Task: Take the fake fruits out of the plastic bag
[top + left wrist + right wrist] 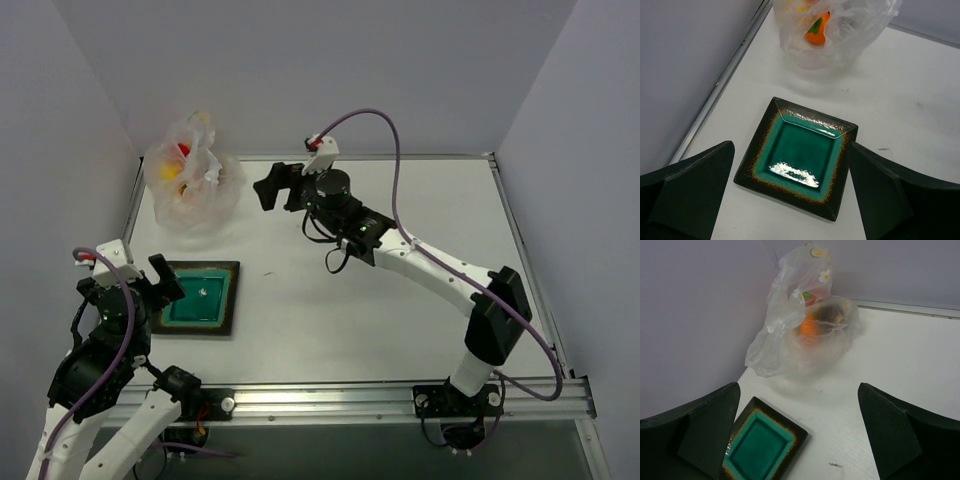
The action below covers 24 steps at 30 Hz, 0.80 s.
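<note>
Approach is under way: the fake fruits, seemingly all of them, sit inside the plastic bag at the tabletop's far-left corner. The right end effector, spread and empty, faces it. The left end effector, also spread, hovers over the green tray. The next move calls for finding the bag's mouth.

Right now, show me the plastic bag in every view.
Top external: plastic bag far left corner, by the wall.
Left wrist: top edge, centre-right, partly cut off.
Right wrist: upper centre.
Shared landmark: green tray, below the bag in all three.
</note>
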### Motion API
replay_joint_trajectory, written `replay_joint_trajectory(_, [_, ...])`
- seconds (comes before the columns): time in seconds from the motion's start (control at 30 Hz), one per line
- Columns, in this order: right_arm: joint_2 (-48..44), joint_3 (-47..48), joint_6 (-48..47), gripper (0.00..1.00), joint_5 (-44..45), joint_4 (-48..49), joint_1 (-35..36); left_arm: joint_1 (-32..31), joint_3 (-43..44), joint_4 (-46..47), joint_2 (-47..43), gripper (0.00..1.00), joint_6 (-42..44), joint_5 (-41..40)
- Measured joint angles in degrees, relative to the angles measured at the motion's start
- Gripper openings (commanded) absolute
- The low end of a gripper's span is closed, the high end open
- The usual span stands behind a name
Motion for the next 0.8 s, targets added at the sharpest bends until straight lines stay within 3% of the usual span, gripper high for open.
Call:
replay_joint_trajectory(0.3, [21.2, 18.5, -1.5, 1.0, 0.6, 0.8, 5.7, 0.5, 0.0, 1.6, -2.2, 0.94, -2.1, -2.9])
replay_joint_trajectory(0.43, [33.5, 31.1, -2.3, 1.0, -1.2, 0.3, 5.7, 0.5, 0.0, 2.8, -0.9, 0.94, -2.6, -3.0])
replay_joint_trajectory(0.5, [39.8, 37.8, -2.4, 0.95, -2.0, 0.7, 5.4, 0.5, 0.1, 3.6, 1.2, 0.94, -2.6, -2.8])
replay_joint_trajectory(0.53, [43.7, 42.2, -2.3, 0.88, -2.4, 0.8, 5.2, 0.5, 0.2, 4.0, 2.4, 0.94, -2.6, -2.6])
replay_joint_trajectory(0.57, [46.2, 44.5, -2.0, 0.66, -3.1, 1.1, 4.9, 0.5, 0.2, 4.6, 3.8, 0.94, -2.6, -2.5])
replay_joint_trajectory(0.63, [51.4, 49.0, -0.9, 0.32, -4.6, 2.8, 4.0, 0.7, 0.4, 5.5, 6.5, 0.95, -2.6, -1.9])
replay_joint_trajectory(0.7, [54.8, 50.9, 0.9, 0.04, -6.1, 4.0, 2.9, 1.6, 1.1, 6.4, 9.6, 0.95, -2.6, -0.5])
replay_joint_trajectory(0.8, [56.1, 49.0, 2.6, 0.0, -8.0, 4.9, 1.5, 3.4, 3.5, 8.1, 14.6, 0.99, -2.6, 2.1])
